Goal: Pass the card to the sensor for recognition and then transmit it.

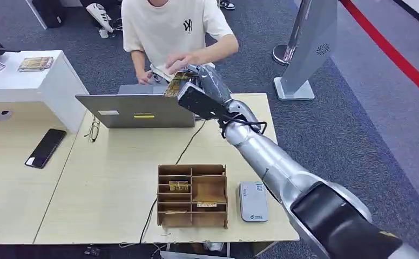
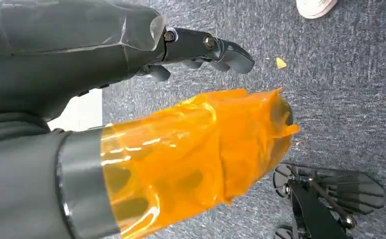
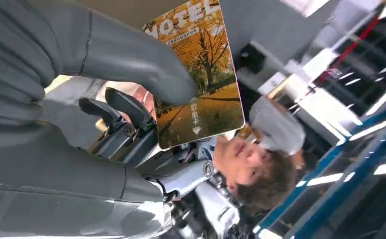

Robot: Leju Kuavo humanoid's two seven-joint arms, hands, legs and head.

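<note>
My right hand (image 1: 206, 81) is stretched out over the far edge of the table (image 1: 110, 183), toward a person in a white shirt (image 1: 169, 24). It pinches the hotel card (image 1: 175, 83) between thumb and fingers. In the right wrist view the card (image 3: 201, 74) shows an autumn tree picture, with my thumb (image 3: 131, 64) pressed on its face. The person's hand (image 1: 181, 60) is right at the card's far end; I cannot tell if it touches. The grey card sensor (image 1: 252, 201) lies at the near right of the table. My left hand (image 2: 201, 47) hangs over the carpet, holding nothing, fingers apart.
A laptop (image 1: 137, 110) stands just to the left of my right forearm. A wooden card organiser (image 1: 192, 195) with cards in its slots sits at the near middle, the laptop's cable running past it. A phone (image 1: 45, 147) and glasses (image 1: 93, 130) lie to the left. A white cabinet (image 1: 32, 81) stands at far left.
</note>
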